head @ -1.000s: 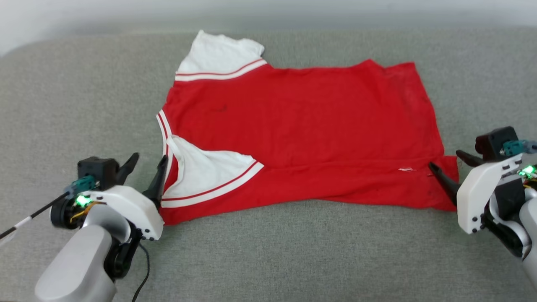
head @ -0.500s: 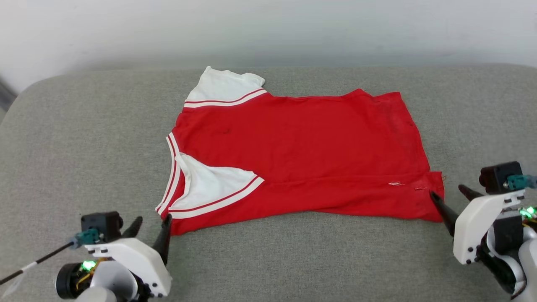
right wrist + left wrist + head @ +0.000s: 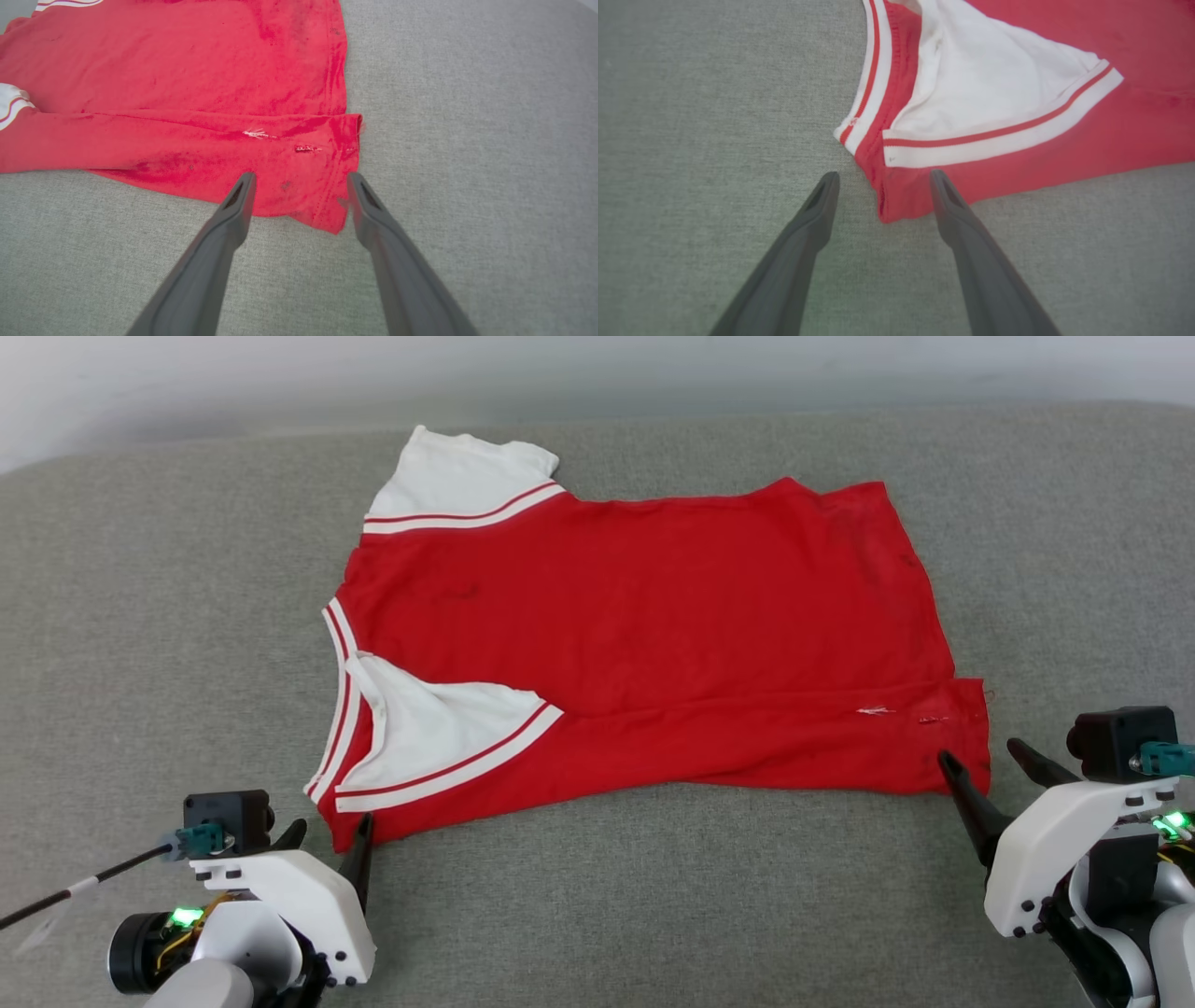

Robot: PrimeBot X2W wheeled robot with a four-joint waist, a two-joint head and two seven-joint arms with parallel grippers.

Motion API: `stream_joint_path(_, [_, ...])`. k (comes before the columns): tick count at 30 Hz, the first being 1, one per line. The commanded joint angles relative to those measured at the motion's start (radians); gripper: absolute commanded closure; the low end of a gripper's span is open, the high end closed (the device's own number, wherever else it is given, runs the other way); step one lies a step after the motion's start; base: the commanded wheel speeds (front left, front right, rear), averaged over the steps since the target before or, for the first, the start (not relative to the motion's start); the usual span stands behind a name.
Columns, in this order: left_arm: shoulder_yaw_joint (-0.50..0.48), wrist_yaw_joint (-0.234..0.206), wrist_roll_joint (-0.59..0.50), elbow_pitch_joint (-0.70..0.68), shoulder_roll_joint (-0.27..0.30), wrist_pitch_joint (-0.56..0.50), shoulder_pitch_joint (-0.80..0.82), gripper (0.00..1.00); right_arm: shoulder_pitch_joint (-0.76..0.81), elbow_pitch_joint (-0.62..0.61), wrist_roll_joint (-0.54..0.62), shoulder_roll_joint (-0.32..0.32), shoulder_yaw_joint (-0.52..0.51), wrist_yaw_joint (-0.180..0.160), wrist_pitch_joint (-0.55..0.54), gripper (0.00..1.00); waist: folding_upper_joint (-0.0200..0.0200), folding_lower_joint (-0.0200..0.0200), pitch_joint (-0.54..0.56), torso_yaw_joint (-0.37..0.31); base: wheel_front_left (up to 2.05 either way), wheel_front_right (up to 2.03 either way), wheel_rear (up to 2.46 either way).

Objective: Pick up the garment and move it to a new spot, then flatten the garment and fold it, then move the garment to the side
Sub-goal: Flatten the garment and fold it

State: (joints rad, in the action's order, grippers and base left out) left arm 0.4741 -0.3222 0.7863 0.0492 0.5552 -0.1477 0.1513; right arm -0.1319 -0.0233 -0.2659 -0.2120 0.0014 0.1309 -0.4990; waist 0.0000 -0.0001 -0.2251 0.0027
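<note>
Across the grey woven upholstery (image 3: 653, 896) (a pale wall (image 3: 597, 373) behind) lies the red jersey T-shirt (image 3: 644, 625), plain back up, near edge folded over. Beside its collar corner the left gripper (image 3: 331, 826) gapes empty; the right gripper (image 3: 978, 751) gapes likewise at its hem corner.

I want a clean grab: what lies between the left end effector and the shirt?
Nothing, in the left wrist view; a red corner of the shirt reaches between the open fingers of the left end effector.

no text, label or number can be read anywhere.
</note>
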Motion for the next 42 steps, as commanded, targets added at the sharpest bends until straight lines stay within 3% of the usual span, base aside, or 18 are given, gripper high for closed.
stream_joint_path(1, [-0.002, -0.005, -0.002, 0.014, 0.000, -0.006, 0.021, 0.00, 0.009, -0.020, 0.006, 0.008, -0.002, 0.000, -0.006, 0.00, 0.0000, 0.0001, -0.022, -0.013, 0.00, 0.00, 0.00])
stream_joint_path(13, [0.045, 0.014, 0.019, 0.124, -0.027, -0.073, 0.039, 0.01, -0.004, -0.077, 0.023, 0.008, -0.012, 0.000, -0.016, 0.00, 0.0000, 0.0001, -0.079, -0.027, 0.00, 0.00, 0.00])
stream_joint_path(14, [0.051, 0.021, 0.019, 0.131, -0.028, -0.080, 0.040, 0.64, -0.004, -0.078, 0.024, 0.007, -0.012, 0.000, -0.017, 0.00, 0.0000, 0.0001, -0.080, -0.027, 0.00, 0.00, 0.00])
stream_joint_path(15, [0.052, 0.027, 0.022, 0.134, -0.030, -0.078, 0.044, 1.00, -0.004, -0.079, 0.024, 0.005, -0.011, 0.000, -0.019, 0.00, 0.0000, 0.0001, -0.081, -0.026, 0.00, 0.00, 0.00])
stream_joint_path(24, [0.013, 0.060, 0.012, 0.107, -0.043, 0.043, 0.066, 1.00, -0.002, -0.055, 0.020, -0.020, -0.008, 0.000, -0.054, 0.00, 0.0000, 0.0001, -0.035, 0.000, 0.00, 0.00, 0.00])
stream_joint_path(30, [0.000, 0.056, -0.008, 0.037, -0.032, 0.101, 0.058, 1.00, -0.030, 0.037, 0.052, -0.029, -0.031, 0.000, -0.112, 0.00, 0.0000, 0.0001, -0.005, 0.031, 0.00, 0.00, 0.00])
stream_joint_path(42, [0.026, 0.040, -0.033, -0.092, -0.018, 0.098, 0.026, 1.00, -0.085, 0.184, 0.104, -0.021, -0.052, 0.000, -0.201, 0.00, 0.0000, 0.0001, -0.036, 0.093, 0.00, 0.00, 0.00])
